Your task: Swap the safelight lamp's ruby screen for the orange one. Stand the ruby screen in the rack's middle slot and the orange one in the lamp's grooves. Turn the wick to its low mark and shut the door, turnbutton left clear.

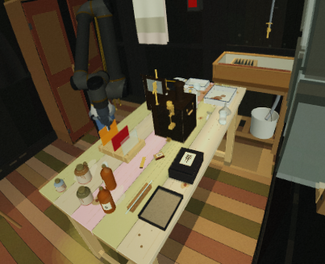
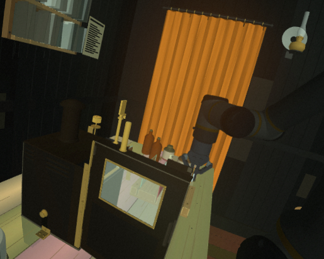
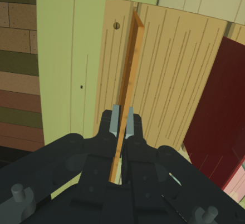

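The orange screen is partly hidden behind my gripper, which is closed on its top edge where it stands in the rack's slot nearest the arm. In the wrist camera the orange screen runs edge-on away from me over the rack's wooden base. The ruby screen stands in the middle slot beside it, and a clear pane stands in the third. The black safelight lamp sits further along the bench with its door swung open, and through the door's window the bench shows.
Brown bottles and small jars stand at the bench's near end. A black box, a framed tray and wooden sticks lie toward the front edge. White trays sit beyond the lamp.
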Robot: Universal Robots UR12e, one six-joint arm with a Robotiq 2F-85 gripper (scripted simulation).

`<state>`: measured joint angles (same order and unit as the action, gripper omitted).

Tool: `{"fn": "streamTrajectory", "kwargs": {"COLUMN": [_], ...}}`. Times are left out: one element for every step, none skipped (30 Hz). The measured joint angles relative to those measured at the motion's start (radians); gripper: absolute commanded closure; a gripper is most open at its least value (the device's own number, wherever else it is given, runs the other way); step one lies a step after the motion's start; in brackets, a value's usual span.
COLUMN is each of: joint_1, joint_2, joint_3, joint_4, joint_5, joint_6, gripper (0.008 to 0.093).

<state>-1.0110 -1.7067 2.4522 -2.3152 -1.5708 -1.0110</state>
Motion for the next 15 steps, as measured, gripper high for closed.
{"fn": "streamTrajectory", "kwargs": {"joint_1": [0.0,0.0,0.0,0.0,0.0,0.0,0.0,0.0,0.0,0.0,0.0,0.0,0.0,0.0,0.0], "joint_2": [-0.004,-0.007,-0.011,-0.014,-0.017,-0.02,-0.023,-0.025,-0.027,-0.029,-0.031,-0.032,-0.033,-0.034,-0.034], "joint_3": [-0.002,-0.004,-0.006,-0.008,-0.01,-0.012,-0.014,-0.015,-0.017,-0.018,-0.019,-0.02,-0.02,-0.021,-0.021], "joint_4": [0.005,0.011,0.016,0.022,0.027,0.031,0.036,0.04,0.043,0.046,0.049,0.051,0.052,0.053,0.054], "joint_5": [0.0,0.0,0.0,0.0,0.0,0.0,0.0,0.0,0.0,0.0,0.0,0.0,0.0,0.0,0.0], "joint_6": [0.0,0.0,0.0,0.0,0.0,0.0,0.0,0.0,0.0,0.0,0.0,0.0,0.0,0.0,0.0], "gripper": [0.0934,0.0934,0.0934,0.0934,0.0934,0.0934,0.0934,0.0934,0.0934,0.0934,0.0934,0.0934,0.0934,0.0934,0.0934]}}
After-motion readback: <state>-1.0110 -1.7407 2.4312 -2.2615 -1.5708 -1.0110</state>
